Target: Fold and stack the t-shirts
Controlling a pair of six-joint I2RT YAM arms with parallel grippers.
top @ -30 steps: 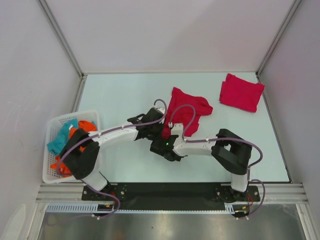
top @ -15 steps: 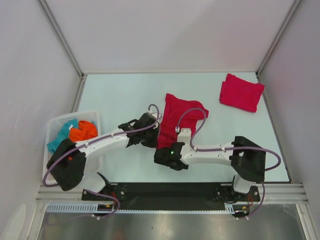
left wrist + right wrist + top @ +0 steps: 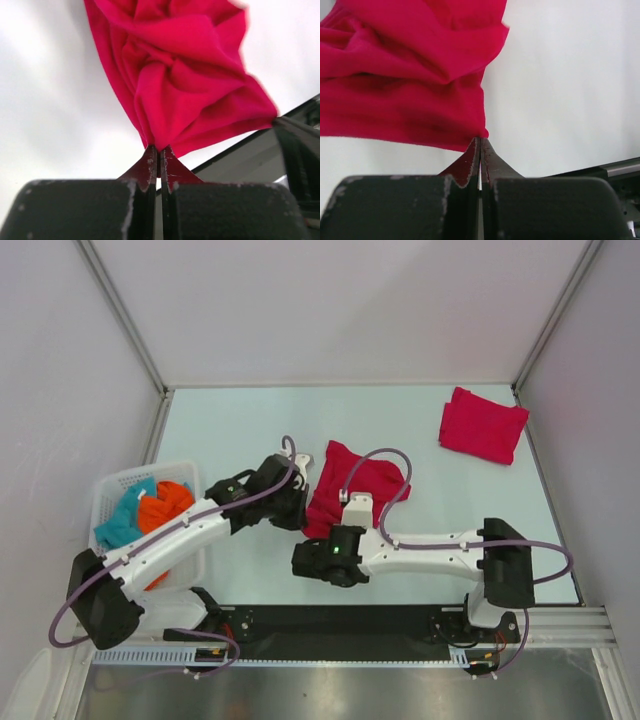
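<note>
A crumpled crimson t-shirt [image 3: 350, 485] lies bunched near the middle of the table. My left gripper [image 3: 300, 512] is shut on its near left edge; the left wrist view shows the cloth [image 3: 185, 80] pinched between the fingertips. My right gripper [image 3: 322, 540] is shut on a near corner of the same shirt, seen in the right wrist view [image 3: 410, 85]. A second crimson t-shirt [image 3: 483, 424] lies folded at the far right corner.
A white basket [image 3: 112, 498] at the left edge holds teal and orange cloths [image 3: 150, 508]. Both arms cross the near middle of the table. Walls and metal posts bound the table on three sides.
Both grippers have pulled the crumpled shirt toward the near left, lifting its near edge off the table. The left arm has stretched out and the right arm has risen. The folded shirt has not moved.
</note>
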